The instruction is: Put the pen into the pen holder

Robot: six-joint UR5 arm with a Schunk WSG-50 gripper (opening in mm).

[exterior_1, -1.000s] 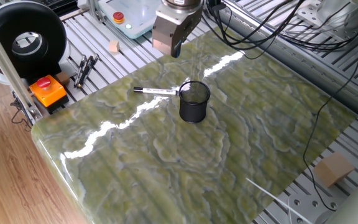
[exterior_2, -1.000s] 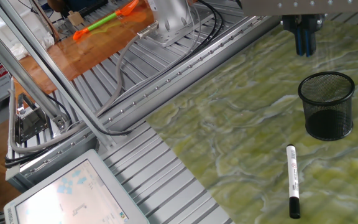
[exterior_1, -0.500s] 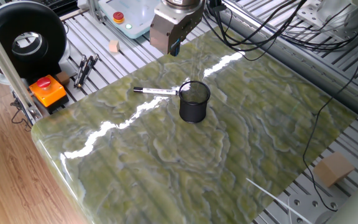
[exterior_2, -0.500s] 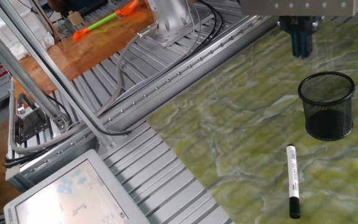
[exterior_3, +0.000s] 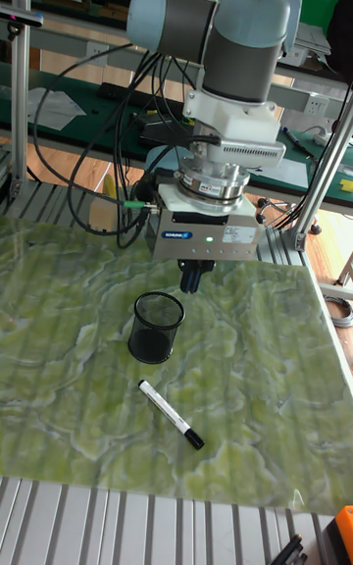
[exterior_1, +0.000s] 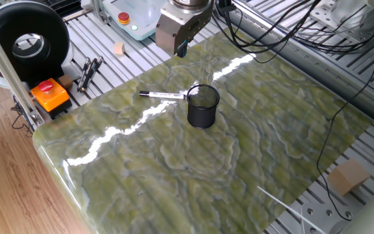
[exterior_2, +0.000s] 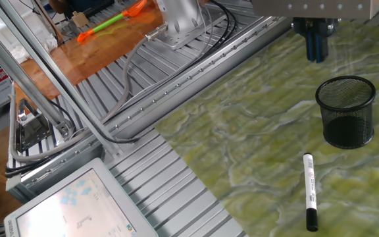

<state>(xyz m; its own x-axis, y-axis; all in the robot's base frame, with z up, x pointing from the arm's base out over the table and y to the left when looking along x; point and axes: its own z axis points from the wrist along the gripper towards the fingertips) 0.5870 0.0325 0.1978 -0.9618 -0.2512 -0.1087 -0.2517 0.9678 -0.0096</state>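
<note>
The pen (exterior_1: 164,95) (exterior_2: 310,191) (exterior_3: 170,414), white-barrelled with black ends, lies flat on the green marbled table, its tip close beside the pen holder. The pen holder (exterior_1: 203,107) (exterior_2: 346,112) (exterior_3: 158,327) is a black mesh cup that stands upright and looks empty. My gripper (exterior_1: 182,51) (exterior_2: 316,56) (exterior_3: 191,280) hangs in the air behind the cup, well apart from both things. Its blue fingers point down, pressed together, with nothing between them.
Off the table's left side stand an orange box with a red button (exterior_1: 49,94), a group of dark pens (exterior_1: 88,71) and a small wooden block (exterior_1: 118,48). Black cables (exterior_1: 271,32) cross the far side. A cardboard box (exterior_1: 348,177) sits at the right edge.
My gripper has kept its height and drifted a little away from the cup. The pen and the pen holder have not moved.
</note>
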